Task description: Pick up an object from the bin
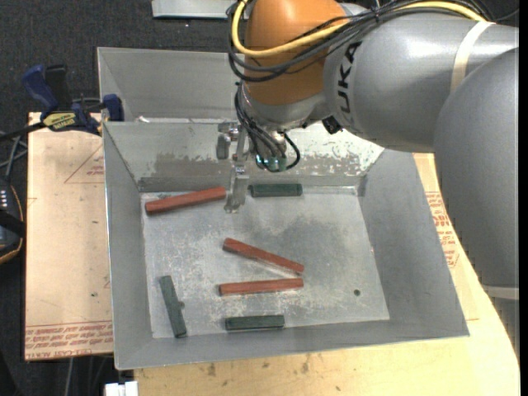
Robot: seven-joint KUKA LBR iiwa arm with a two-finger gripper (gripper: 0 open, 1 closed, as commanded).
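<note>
**A:** Red-brown flat bar (186, 200), plastic perhaps. Is that the likely pick?

**B:** I'd judge so. Its end lies just beside the gripper (234, 198), on the side toward the view's left. It rests flat on the floor of the grey metal bin (338, 250), along the foot of the back wall.

**A:** And on the gripper's other side?

**B:** A short dark green bar (276, 190), along the same wall. The gripper hangs tip-down between the two, probably so it can come at a flat piece from above.

**A:** Open or closed?

**B:** I cannot tell. I see nothing held.

**A:** The rest?

**B:** Well in front of the gripper lie a slanted red-brown bar (262, 256), a level red-brown bar (260, 287), a dark green corner bar (172, 305) and a dark green front bar (254, 322). They are loose and apart, none stacked.
</note>
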